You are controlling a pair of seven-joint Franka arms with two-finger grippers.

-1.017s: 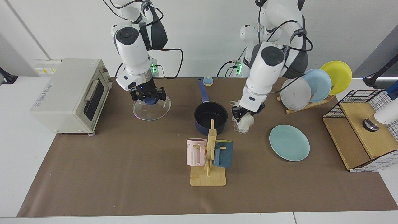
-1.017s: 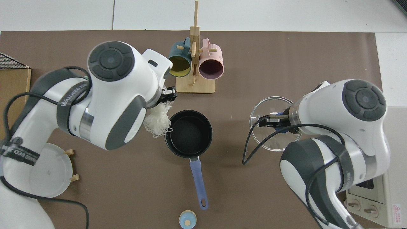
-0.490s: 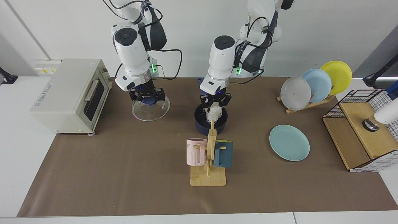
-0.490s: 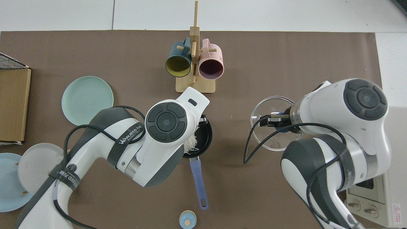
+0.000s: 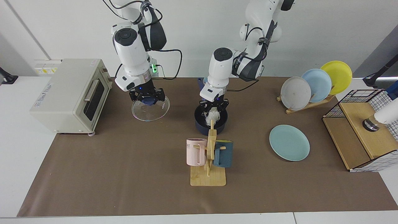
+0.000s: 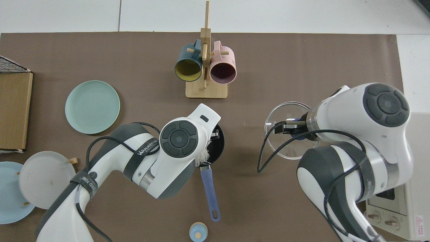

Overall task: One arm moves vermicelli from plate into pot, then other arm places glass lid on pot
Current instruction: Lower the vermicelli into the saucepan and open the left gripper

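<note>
Since half a second ago, left hand (image 5: 214, 108) lower, carrying the vermicelli (image 5: 212, 116) down into the pot (image 5: 203, 124); clump still pinched between its fingers, part of it below the rim. In the top view a few strands show at the pot's (image 6: 219, 143) handle side. Plate (image 5: 289, 142) bare on the table (image 5: 124, 174), well apart from pot. Right hand (image 5: 147, 98) clamped on the knob of the glass lid (image 5: 150, 109), which is held in the air beside the toaster oven (image 5: 67, 95).
</note>
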